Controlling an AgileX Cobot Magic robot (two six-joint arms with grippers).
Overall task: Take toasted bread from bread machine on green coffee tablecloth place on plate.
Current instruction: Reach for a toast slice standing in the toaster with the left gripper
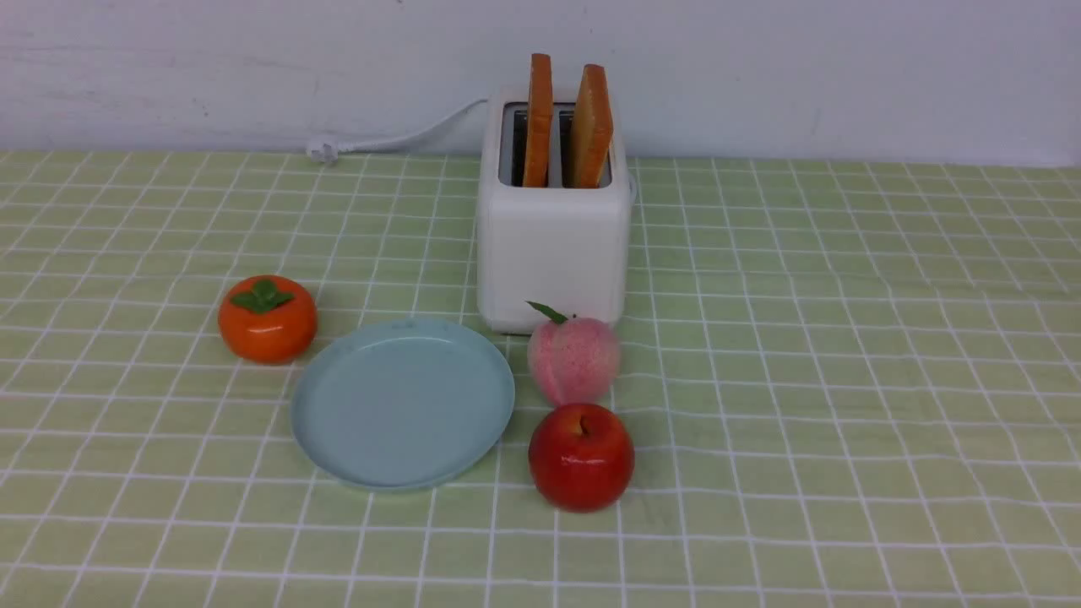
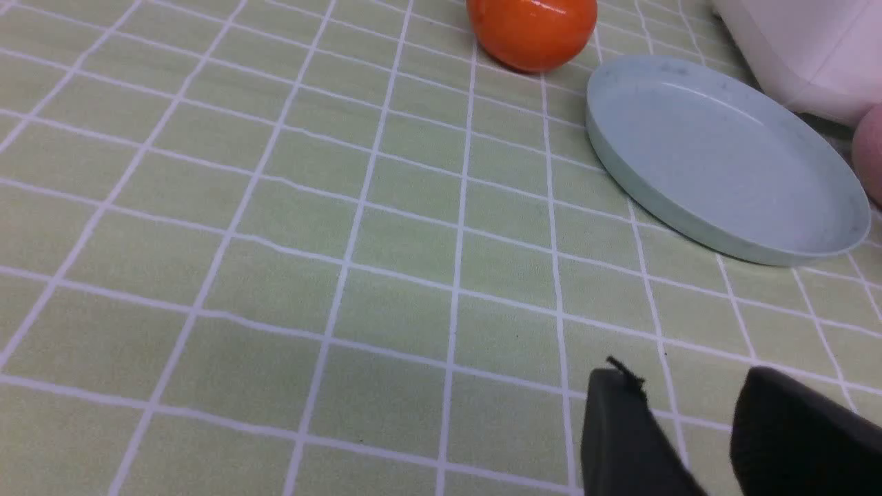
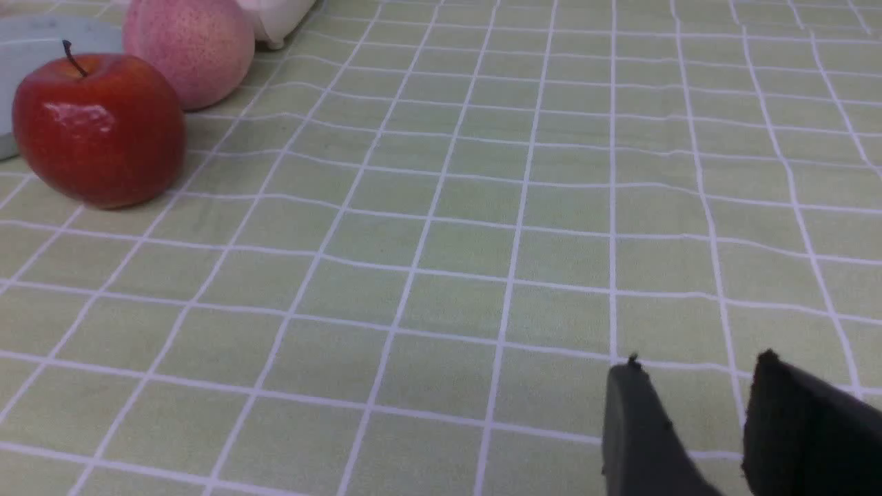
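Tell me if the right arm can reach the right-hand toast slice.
Probably yes: that toast slice stands clear above the bread machine, peach and apple sit low in front, and the right gripper is open, empty.

The toasted bread (image 1: 589,127) stands in the white bread machine (image 1: 553,253); the plate (image 1: 403,405) (light blue) lies before it.

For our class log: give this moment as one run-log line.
toast: two in toaster | plate: bare | left tool: open | right tool: open

Cloth (image 1: 844,380): toaster (image 1: 553,253), plate (image 1: 404,404), apple (image 1: 581,458), peach (image 1: 573,359), persimmon (image 1: 268,321).
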